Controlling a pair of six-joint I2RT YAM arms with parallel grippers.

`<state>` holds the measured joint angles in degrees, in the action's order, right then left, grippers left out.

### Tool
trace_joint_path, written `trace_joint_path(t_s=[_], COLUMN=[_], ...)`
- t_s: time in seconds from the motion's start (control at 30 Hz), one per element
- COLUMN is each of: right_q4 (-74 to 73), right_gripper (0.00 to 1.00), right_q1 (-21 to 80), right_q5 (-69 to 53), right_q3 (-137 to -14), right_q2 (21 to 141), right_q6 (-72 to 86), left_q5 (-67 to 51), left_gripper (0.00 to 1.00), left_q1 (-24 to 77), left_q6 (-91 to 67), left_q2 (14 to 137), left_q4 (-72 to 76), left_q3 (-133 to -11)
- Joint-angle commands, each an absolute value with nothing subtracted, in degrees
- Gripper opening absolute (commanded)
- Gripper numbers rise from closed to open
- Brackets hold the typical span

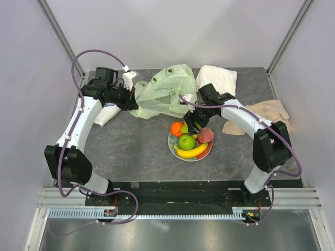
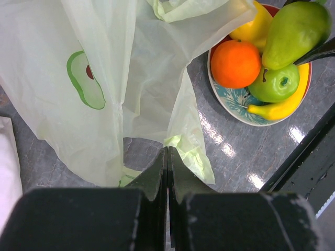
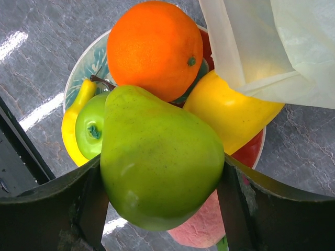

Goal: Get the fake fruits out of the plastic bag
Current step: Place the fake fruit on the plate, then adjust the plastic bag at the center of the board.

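1. Grey stone-patterned table (image 1: 131, 151) carries everything.
2. Pale-green crinkly translucent plastic bag (image 1: 167, 94) lies slumped far of centre. The left tool (image 2: 167, 154), jaws fully together, pinches a fold at its left edge.
3. Red-and-teal flowered plate (image 2: 235, 99) sits near-right of the bag, holding an orange (image 3: 154, 49), green apple (image 3: 90, 130), yellow banana (image 2: 277, 107) and pink peach (image 3: 199, 230).
4. Glossy green plastic pear (image 3: 157, 172) sits over the plate, between the wide-set jaws of the right tool (image 1: 192, 124).

Bright, diffuse light from overhead, and shadows on the surface (image 1: 136, 151) are soft. Both wrist views show white glare streaks on that surface. The plastic bag (image 2: 104, 78) glows with light coming through it. The pear (image 3: 157, 157) is sharp with a soft sheen. The left gripper (image 2: 167, 149) is near-black, underexposed and slightly blurred up close.
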<state>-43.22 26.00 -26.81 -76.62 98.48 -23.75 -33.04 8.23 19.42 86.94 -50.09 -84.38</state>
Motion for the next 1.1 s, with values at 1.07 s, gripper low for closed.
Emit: trace_joint_path(t_s=[1.07], right_q4=[-37.3], right_gripper=[0.85], right_q1=[26.1], right_q5=[-33.7], right_q3=[-100.1], right_q2=[104.8], right_q6=[-15.6], left_q5=[-41.7], left_gripper=[0.02], left_q1=[8.5], left_q6=[15.1], left_q2=[84.5], left_q4=[-48.3], left_q3=[-87.7])
